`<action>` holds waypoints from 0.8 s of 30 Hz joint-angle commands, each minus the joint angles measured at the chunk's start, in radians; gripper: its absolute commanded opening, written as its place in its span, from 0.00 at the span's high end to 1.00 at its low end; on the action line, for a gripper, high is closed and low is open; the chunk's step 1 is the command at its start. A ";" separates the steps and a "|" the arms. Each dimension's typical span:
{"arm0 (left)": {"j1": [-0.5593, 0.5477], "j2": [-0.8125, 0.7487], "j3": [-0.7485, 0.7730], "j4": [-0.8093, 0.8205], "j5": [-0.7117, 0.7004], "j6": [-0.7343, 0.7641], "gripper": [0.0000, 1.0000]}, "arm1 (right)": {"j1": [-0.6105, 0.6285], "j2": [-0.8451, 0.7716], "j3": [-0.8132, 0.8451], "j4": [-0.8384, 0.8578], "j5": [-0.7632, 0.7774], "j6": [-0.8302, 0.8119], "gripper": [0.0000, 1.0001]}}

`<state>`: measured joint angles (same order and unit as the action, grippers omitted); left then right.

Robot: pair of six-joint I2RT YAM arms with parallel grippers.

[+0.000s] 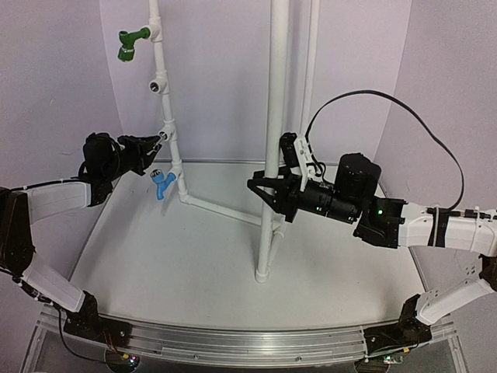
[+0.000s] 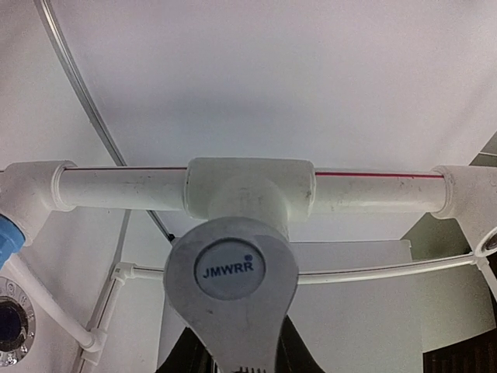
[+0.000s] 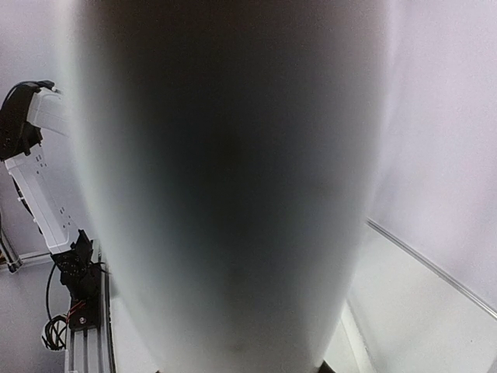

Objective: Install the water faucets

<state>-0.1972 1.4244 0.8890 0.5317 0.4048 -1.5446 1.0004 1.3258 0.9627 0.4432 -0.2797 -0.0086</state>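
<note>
My left gripper (image 1: 152, 152) is shut on the silver chrome faucet (image 1: 159, 140) and holds it against a white tee (image 1: 168, 134) on the thin pipe. In the left wrist view the faucet's grey handle marked JMWRR (image 2: 231, 272) sits right in front of that tee (image 2: 248, 186), with my dark fingers (image 2: 182, 359) on either side of it. The blue faucet (image 1: 162, 185) sits in the tee below and shows at the left edge of the left wrist view (image 2: 6, 237). My right gripper (image 1: 264, 198) clasps the thick upright pipe (image 1: 275, 116), which fills the right wrist view (image 3: 225, 186).
A green faucet (image 1: 130, 43) is mounted near the top of the thin pipe (image 1: 159, 54). An open tee (image 1: 159, 84) sits below it. A slanted pipe (image 1: 221, 208) joins the thin pipe to the thick one. White walls (image 1: 62, 78) close in on both sides.
</note>
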 commanded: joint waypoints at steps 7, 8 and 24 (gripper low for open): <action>-0.029 -0.050 0.079 -0.100 -0.084 0.197 1.00 | 0.036 -0.052 0.003 0.042 -0.136 0.263 1.00; -0.032 -0.053 0.081 -0.116 -0.091 0.222 1.00 | 0.035 -0.053 0.002 0.042 -0.137 0.263 1.00; -0.083 -0.074 0.149 -0.318 -0.201 0.529 1.00 | 0.036 -0.044 0.021 0.030 -0.150 0.260 1.00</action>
<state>-0.2524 1.3685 0.9637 0.2778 0.2616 -1.1395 1.0004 1.3182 0.9627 0.4301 -0.2972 -0.0080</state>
